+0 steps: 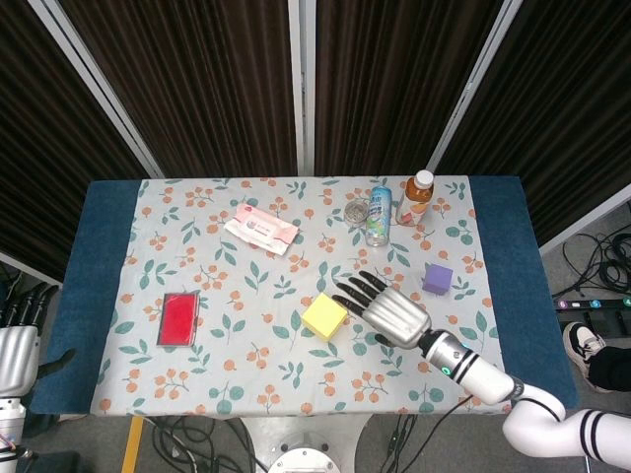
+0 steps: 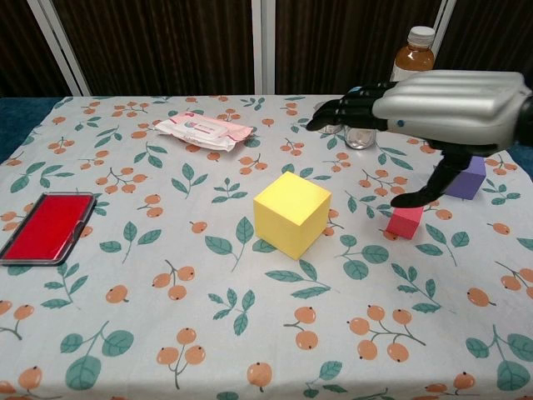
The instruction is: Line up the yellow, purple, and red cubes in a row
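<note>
The big yellow cube [image 1: 324, 316] [image 2: 291, 214] sits near the middle of the floral cloth. To its right lies the small red cube [image 2: 405, 222], hidden under my hand in the head view. The purple cube [image 1: 438, 278] [image 2: 470, 177] stands farther right and back, partly covered in the chest view. My right hand [image 1: 386, 308] [image 2: 441, 102] hovers over the red cube with fingers spread and pointing left, holding nothing; its thumb hangs down just above that cube. My left hand [image 1: 15, 345] stays off the table's left edge, fingers straight and empty.
A flat red case [image 1: 178, 317] lies at the left. At the back are a pink tissue pack [image 1: 261, 229], a small tin [image 1: 357, 211], a blue can [image 1: 379, 214] and a tea bottle [image 1: 415, 197]. Blue table [image 1: 104, 256] borders flank the cloth.
</note>
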Tool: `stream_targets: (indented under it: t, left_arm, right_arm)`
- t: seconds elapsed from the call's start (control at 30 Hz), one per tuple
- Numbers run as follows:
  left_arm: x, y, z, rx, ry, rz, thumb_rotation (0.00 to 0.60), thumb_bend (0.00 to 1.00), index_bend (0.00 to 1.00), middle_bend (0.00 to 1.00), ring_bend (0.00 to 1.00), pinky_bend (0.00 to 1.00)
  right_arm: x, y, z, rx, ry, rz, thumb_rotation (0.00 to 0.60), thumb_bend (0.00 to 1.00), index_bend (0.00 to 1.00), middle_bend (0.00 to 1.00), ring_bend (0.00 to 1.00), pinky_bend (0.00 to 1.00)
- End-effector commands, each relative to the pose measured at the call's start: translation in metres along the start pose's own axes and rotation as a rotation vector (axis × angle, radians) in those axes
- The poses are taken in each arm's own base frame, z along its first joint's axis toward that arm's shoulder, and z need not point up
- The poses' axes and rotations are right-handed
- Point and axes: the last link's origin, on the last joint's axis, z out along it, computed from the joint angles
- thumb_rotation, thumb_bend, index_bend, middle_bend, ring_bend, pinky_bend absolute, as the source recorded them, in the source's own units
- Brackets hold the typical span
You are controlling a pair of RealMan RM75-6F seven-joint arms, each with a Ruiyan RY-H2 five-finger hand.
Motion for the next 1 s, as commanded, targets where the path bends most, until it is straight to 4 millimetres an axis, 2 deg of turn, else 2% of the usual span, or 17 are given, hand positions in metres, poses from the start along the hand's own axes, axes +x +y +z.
stream_targets:
  t: [0.03, 0.3, 0.57, 0.73, 0.83, 1.0]
  left_arm:
    - [0.000, -0.002, -0.001, 0.009, -0.001, -0.002, 0.600, 0.14, 0.17, 0.19, 0.14, 0.16]
    - [-0.003, -0.007, -0.003, 0.021, -0.013, -0.011, 0.600, 0.14, 0.17, 0.19, 0.14, 0.16]
    - [-0.005, -0.010, -0.003, 0.024, -0.019, -0.016, 0.600, 0.14, 0.17, 0.19, 0.14, 0.16]
    - [-0.007, -0.012, -0.004, 0.028, -0.022, -0.020, 0.600, 0.14, 0.17, 0.19, 0.14, 0.16]
    - [-0.008, -0.012, -0.004, 0.027, -0.024, -0.021, 0.600, 0.14, 0.17, 0.19, 0.14, 0.16]
    - [-0.008, -0.013, -0.004, 0.026, -0.021, -0.024, 0.600, 0.14, 0.17, 0.19, 0.14, 0.16]
  right_arm:
    - [-0.006, -0.007, 0.032, 0.023, -0.034, -0.061, 0.600, 0.13, 0.03, 0.03, 0.00, 0.00]
    - [-0.020, -0.016, 0.069, 0.031, -0.079, -0.080, 0.600, 0.13, 0.03, 0.03, 0.00, 0.00]
    - [-0.023, -0.025, 0.088, 0.029, -0.091, -0.040, 0.600, 0.18, 0.09, 0.07, 0.00, 0.00]
    - [-0.025, -0.029, 0.093, 0.026, -0.090, -0.026, 0.600, 0.18, 0.21, 0.16, 0.00, 0.00]
    - [-0.024, -0.030, 0.093, 0.018, -0.085, -0.006, 0.600, 0.18, 0.33, 0.27, 0.02, 0.00]
    - [-0.016, -0.026, 0.093, -0.028, -0.043, 0.041, 0.600, 0.18, 0.41, 0.36, 0.08, 0.00]
